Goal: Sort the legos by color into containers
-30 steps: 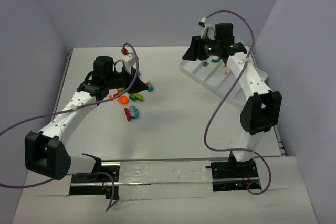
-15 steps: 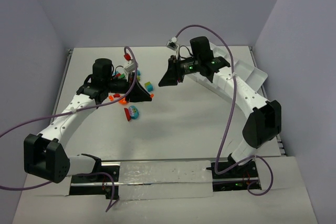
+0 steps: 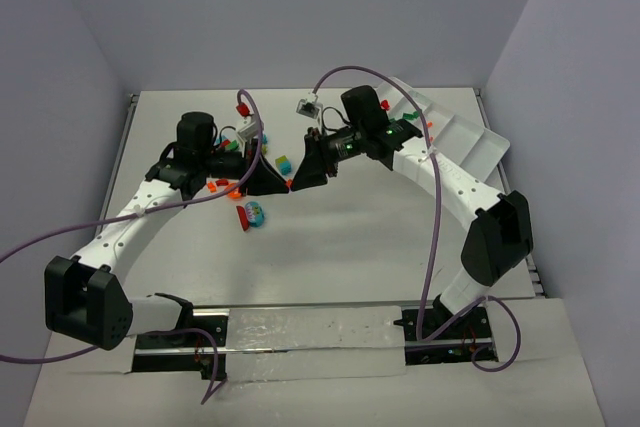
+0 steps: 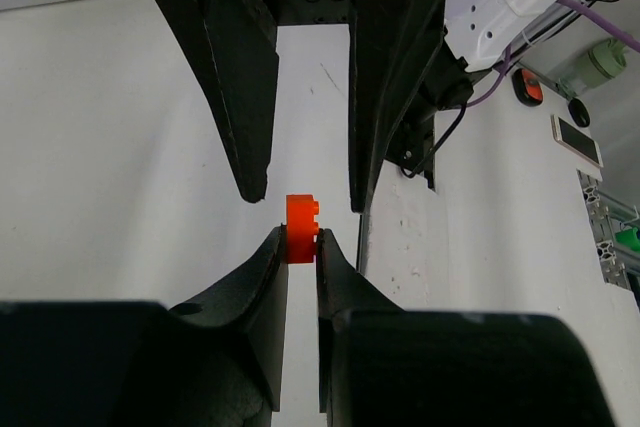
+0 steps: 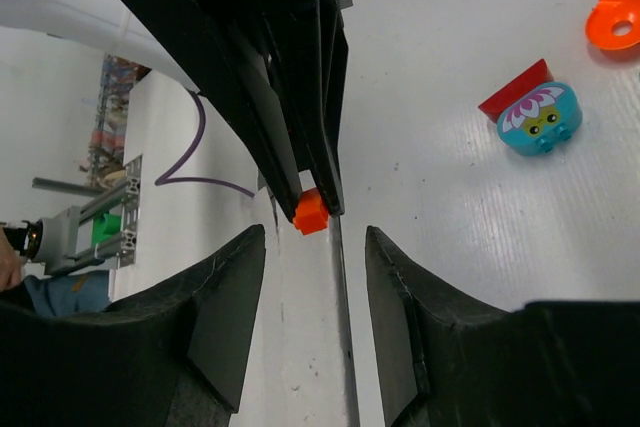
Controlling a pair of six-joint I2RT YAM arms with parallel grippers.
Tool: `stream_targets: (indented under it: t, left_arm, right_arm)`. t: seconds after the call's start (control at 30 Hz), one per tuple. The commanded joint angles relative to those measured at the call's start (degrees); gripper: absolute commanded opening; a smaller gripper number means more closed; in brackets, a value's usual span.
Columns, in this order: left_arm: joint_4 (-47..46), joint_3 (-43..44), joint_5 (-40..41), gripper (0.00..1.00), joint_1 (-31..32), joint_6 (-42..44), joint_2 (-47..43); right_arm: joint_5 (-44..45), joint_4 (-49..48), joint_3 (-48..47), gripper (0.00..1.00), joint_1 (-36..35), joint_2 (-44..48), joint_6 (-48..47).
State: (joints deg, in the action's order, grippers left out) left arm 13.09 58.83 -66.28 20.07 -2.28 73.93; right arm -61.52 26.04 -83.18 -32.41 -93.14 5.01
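Observation:
A small orange lego [image 4: 301, 229] is pinched between the tips of my left gripper [image 4: 301, 237], which is shut on it above the table's middle [image 3: 287, 187]. My right gripper [image 5: 315, 237] faces it tip to tip, open, its fingers [image 4: 250, 97] standing either side of the brick without touching it. The same orange lego [image 5: 311, 212] shows just beyond the right fingertips. More legos [image 3: 250, 213] lie loose on the table under the left arm. The white tray of containers [image 3: 470, 137] sits at the back right, with green and red bricks [image 3: 411, 117] in its compartments.
A cyan piece with a flower face [image 5: 540, 119] rests against a red brick [image 5: 515, 90], with an orange ring piece [image 5: 615, 27] beyond them. Purple cables loop off both wrists. The grey walls close in behind the table.
My right arm has swung left from over the tray to meet the left gripper at the table's middle. The left gripper shifted a little toward the near edge of the table, still shut on the orange lego.

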Motion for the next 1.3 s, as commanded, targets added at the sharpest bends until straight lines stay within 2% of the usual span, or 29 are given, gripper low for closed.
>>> stream_targets:
  t: [0.0, 0.57, 0.73, 0.8, 1.03, 1.07, 1.1, 1.13, 1.2, 1.27]
  left_arm:
    - [0.77, 0.94, -1.01, 0.01, 0.41, 1.66, -1.33]
    - [1.24, 0.94, -1.21, 0.02, 1.29, 1.66, -0.8]
    - [1.22, 0.94, -1.12, 0.02, 1.37, 1.66, -0.79]
    - [1.06, 0.94, -1.04, 0.02, 1.37, 1.66, -0.63]
    - [0.96, 0.76, -0.93, 0.05, 1.37, 1.66, -0.54]
    - [1.22, 0.79, -0.76, 0.08, 1.37, 1.66, -0.54]
    - [1.55, 0.83, -0.25, 0.17, 1.37, 1.66, -0.58]
    - [2.02, 0.78, 0.58, 0.29, 1.37, 1.66, -0.68]
    - [3.89, 1.05, 1.8, 0.41, 1.37, 3.89, -0.77]
    - [6.31, 1.65, 5.34, 0.69, 1.27, 6.21, -0.96]
  right_arm:
    - [-1.82, 0.65, -1.91, 0.52, -0.74, 2.76, -1.5]
    - [-0.07, 1.64, -4.1, 0.5, -2.15, 1.29, -2.99]
    - [0.72, 2.62, -3.92, 0.46, -2.77, 1.48, -4.07]
    - [1.13, 3.26, -3.84, 0.43, -3.09, 1.56, -4.4]
    - [1.99, 2.38, -2.67, 0.17, -3.45, 2.23, -6.22]
    - [2.16, 2.18, -2.55, 0.14, -3.45, 2.38, -6.13]
    - [2.33, 2.05, -2.48, 0.1, -3.44, 2.47, -6.07]
    - [2.49, 2.2, -2.64, 0.06, -3.38, 2.58, -6.07]
    - [3.27, 2.84, -2.64, 0.0, -3.21, 2.87, -6.22]
    - [4.18, 3.9, -2.27, 0.0, -1.83, 3.39, -7.11]
